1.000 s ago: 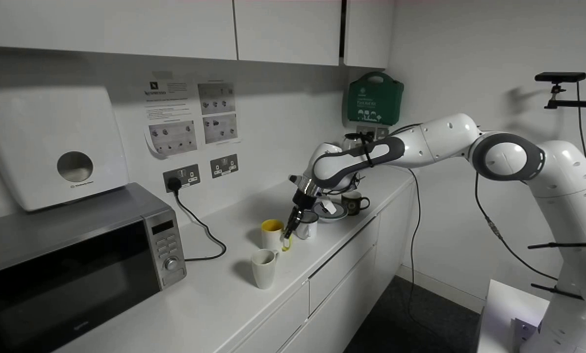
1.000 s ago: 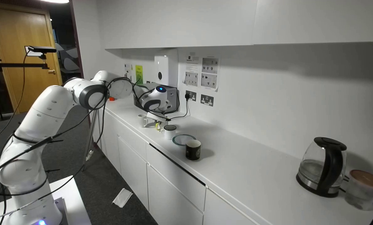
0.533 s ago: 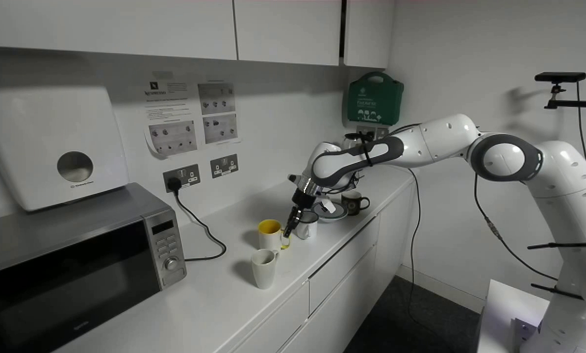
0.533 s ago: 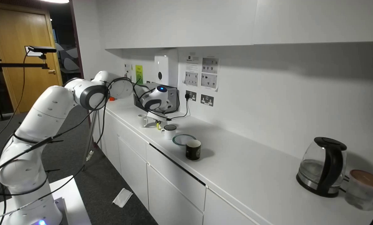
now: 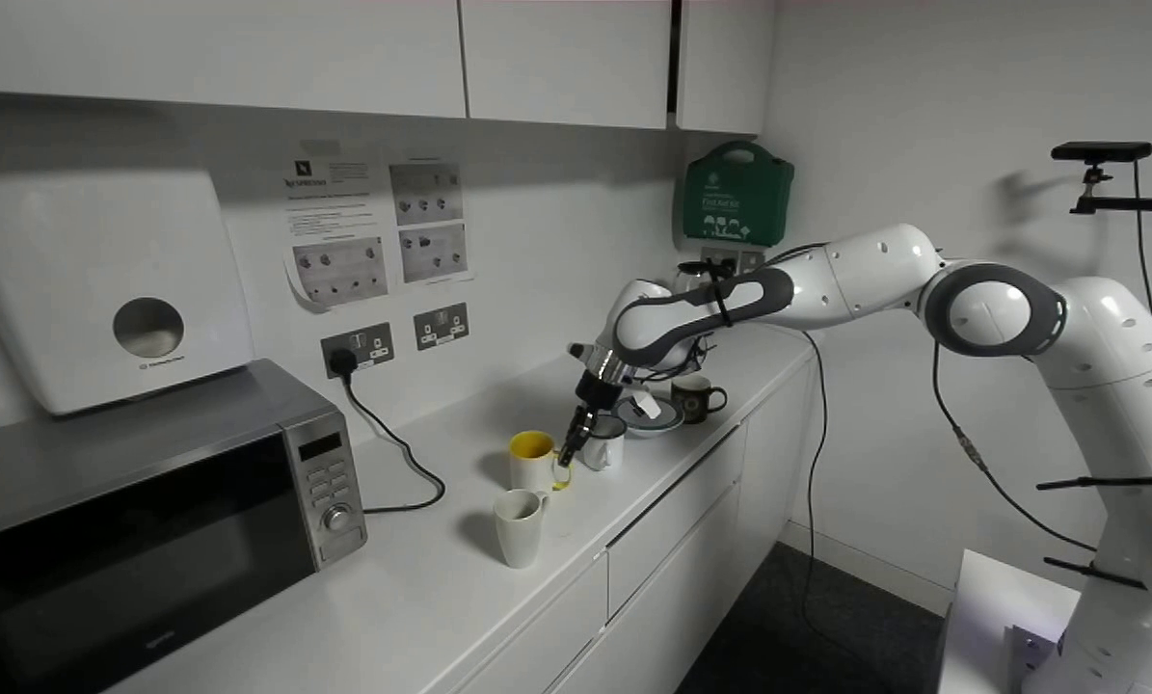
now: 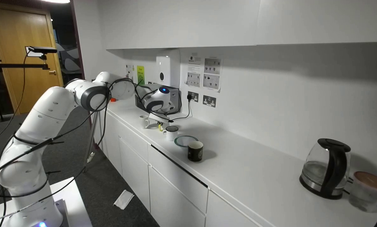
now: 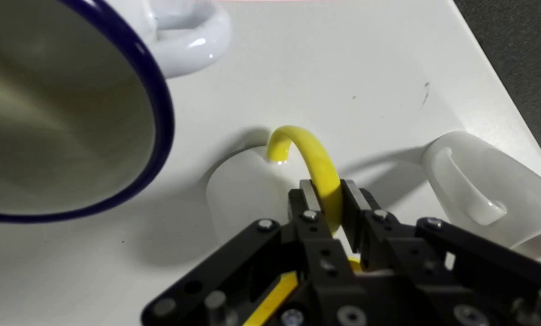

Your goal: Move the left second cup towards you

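The left second cup [image 5: 529,472] is white outside, with a bright yellow inside and a yellow handle. It stands upright on the counter. In the wrist view its white body [image 7: 247,194] and yellow handle [image 7: 313,156] lie at the middle. My gripper [image 7: 328,199] has one finger on each side of the handle, and both press against it. The gripper's fingers hide part of the cup's rim and inside. In an exterior view my gripper [image 5: 566,461] reaches down to the handle from the right. In an exterior view only the yellow handle [image 6: 160,127] shows clearly beneath the wrist.
A plain white mug [image 5: 518,530] stands close to the cup. A white mug with a dark blue rim [image 7: 160,131] stands on its other side. A plate [image 6: 185,137] and a dark mug [image 6: 195,152] stand farther along. A microwave [image 5: 151,482] sits on the counter.
The yellow cup has shifted slightly left in an exterior view, toward the microwave, and its handle has moved a little with it. The arm has barely moved.
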